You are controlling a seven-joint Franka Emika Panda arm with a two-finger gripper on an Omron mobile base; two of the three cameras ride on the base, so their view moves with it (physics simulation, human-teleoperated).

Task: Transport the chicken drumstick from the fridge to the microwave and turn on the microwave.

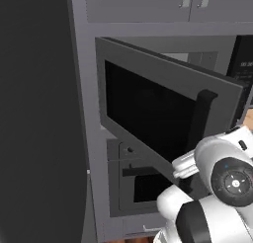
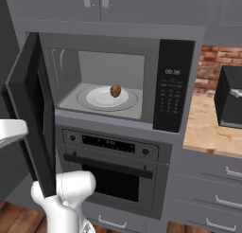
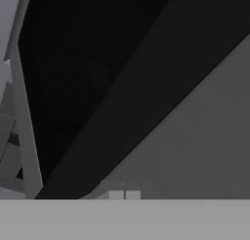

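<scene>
The microwave (image 2: 118,42) stands with its dark window door (image 1: 148,108) swung half open to the left. On the pale round turntable (image 2: 97,98) inside lies the chicken drumstick (image 2: 115,90), small and golden-brown. The black keypad panel (image 2: 172,85) sits at the right of the cavity. My gripper (image 3: 124,195) is shut with nothing in it, its tips close against the door's outer face, beside the dark window (image 3: 83,63) and on the grey frame (image 3: 195,136). My white arm (image 1: 217,168) reaches to the door beside the lower part of its vertical handle (image 1: 200,118). The fridge (image 1: 34,113) rises dark grey at the left.
An oven (image 2: 113,165) with knobs and a horizontal handle sits right below the microwave. To the right a wooden counter (image 2: 208,128) carries a black box-shaped appliance (image 2: 231,99), with drawers (image 2: 212,180) beneath. Grey cabinets (image 2: 94,2) hang above.
</scene>
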